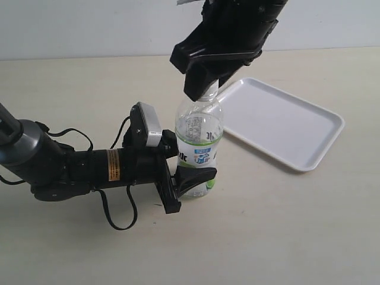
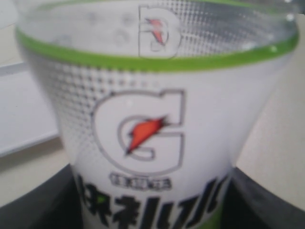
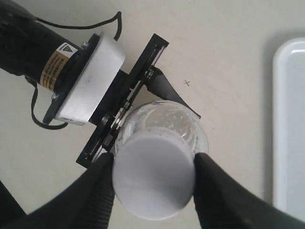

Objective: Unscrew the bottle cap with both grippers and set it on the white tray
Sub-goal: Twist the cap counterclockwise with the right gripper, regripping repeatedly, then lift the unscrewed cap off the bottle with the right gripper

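Note:
The bottle [image 1: 199, 139] stands upright on the table, its white, blue and green label [image 2: 152, 133] filling the left wrist view. My left gripper [image 1: 198, 177], with its yellow band and white-grey block [image 3: 90, 81], is shut on the bottle's lower body; its dark fingers [image 2: 269, 205] flank the label. From above, my right gripper [image 1: 203, 90] is shut on the bottle cap [image 3: 153, 175], with a black finger [image 3: 93, 198] pressed against each side of it. In the exterior view the cap is hidden by that gripper. The white tray [image 1: 285, 122] lies to the right of the bottle with nothing on it.
The left arm's black cable [image 1: 116, 217] loops on the beige table beside the arm. The tray's rim [image 3: 279, 124] shows near the bottle in the right wrist view. A pale wall runs along the table's far edge.

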Controlling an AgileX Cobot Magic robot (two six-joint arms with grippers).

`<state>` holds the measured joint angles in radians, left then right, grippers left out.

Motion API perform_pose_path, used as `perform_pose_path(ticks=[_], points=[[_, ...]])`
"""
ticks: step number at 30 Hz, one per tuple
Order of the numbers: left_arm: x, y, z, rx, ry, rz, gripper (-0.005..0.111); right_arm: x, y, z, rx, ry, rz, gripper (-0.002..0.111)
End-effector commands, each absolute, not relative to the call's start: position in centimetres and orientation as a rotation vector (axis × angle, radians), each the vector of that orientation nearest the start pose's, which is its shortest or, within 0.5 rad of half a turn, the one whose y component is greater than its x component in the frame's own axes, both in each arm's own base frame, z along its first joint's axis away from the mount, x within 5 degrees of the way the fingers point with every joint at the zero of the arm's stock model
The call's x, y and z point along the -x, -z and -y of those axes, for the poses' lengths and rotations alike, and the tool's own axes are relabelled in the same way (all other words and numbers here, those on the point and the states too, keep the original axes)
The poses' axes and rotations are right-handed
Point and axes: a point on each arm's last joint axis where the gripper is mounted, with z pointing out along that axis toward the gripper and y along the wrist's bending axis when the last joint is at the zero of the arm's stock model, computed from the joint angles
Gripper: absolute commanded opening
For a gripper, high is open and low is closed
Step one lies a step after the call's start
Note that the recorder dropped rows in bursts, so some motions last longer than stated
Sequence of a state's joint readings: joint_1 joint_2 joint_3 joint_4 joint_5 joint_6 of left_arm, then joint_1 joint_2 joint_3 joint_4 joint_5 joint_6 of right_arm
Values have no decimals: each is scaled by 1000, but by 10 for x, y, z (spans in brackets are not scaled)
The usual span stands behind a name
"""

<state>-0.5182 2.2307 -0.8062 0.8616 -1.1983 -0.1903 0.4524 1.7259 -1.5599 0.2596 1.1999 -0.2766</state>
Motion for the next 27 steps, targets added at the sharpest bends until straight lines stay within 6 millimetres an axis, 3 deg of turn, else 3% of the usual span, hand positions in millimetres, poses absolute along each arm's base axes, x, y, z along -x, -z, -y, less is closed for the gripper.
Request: perform_pose_path(ticks=[1,7,10,20,27], points=[[-267,-63,226,-1168,930,-1504,0,-313,-317,-176,1219,-349,-2549,0],[-267,-63,226,-1168,930,-1504,0,-312,-316,-176,1789,-237,-2149,0],[-267,-63,226,-1168,930,-1504,0,-312,-316,-176,1915,-198,-2031,0],[-267,-63,226,-1168,930,-1504,0,-316,-340,-179,1895,-177,-1932,0],[-268,-63,226,-1160,926,-1508,0,-314,-356,-176,1696,-187,-2068,0]])
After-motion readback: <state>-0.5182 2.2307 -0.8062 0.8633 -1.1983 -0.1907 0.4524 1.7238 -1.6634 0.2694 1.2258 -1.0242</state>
